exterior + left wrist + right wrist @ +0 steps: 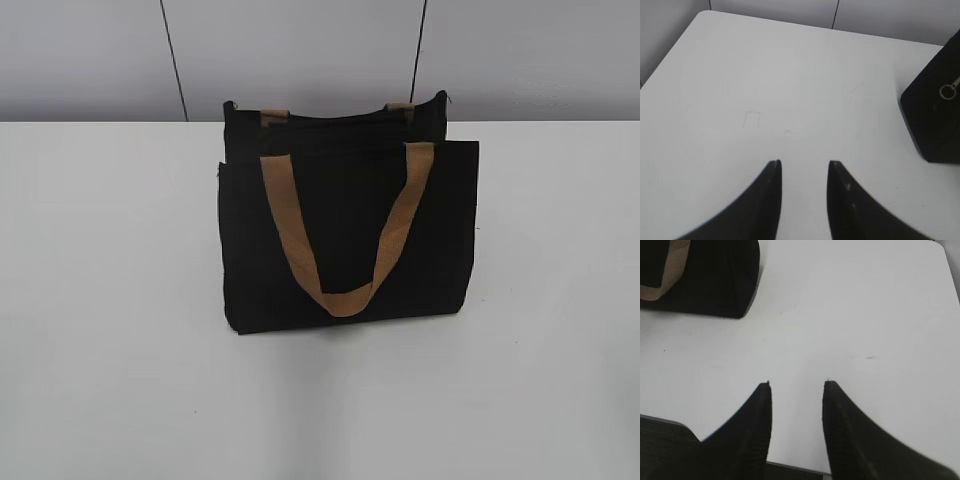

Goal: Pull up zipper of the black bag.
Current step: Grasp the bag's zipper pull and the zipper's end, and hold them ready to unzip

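The black bag (345, 225) stands upright in the middle of the white table, its front tan handle (343, 240) hanging down over the front panel. The zipper line (335, 118) runs along the top rim; no pull shows in the exterior view. In the left wrist view a corner of the bag (935, 110) shows at the right with a small silvery ring pull (947, 91) on it. My left gripper (804, 163) is open and empty over bare table, left of the bag. My right gripper (796, 383) is open and empty, with the bag (715, 277) at the upper left.
The white table (110, 300) stretches around the bag. A grey wall with dark seams (175, 60) rises behind it. The table's near edge (795, 469) shows under my right gripper. Neither arm appears in the exterior view.
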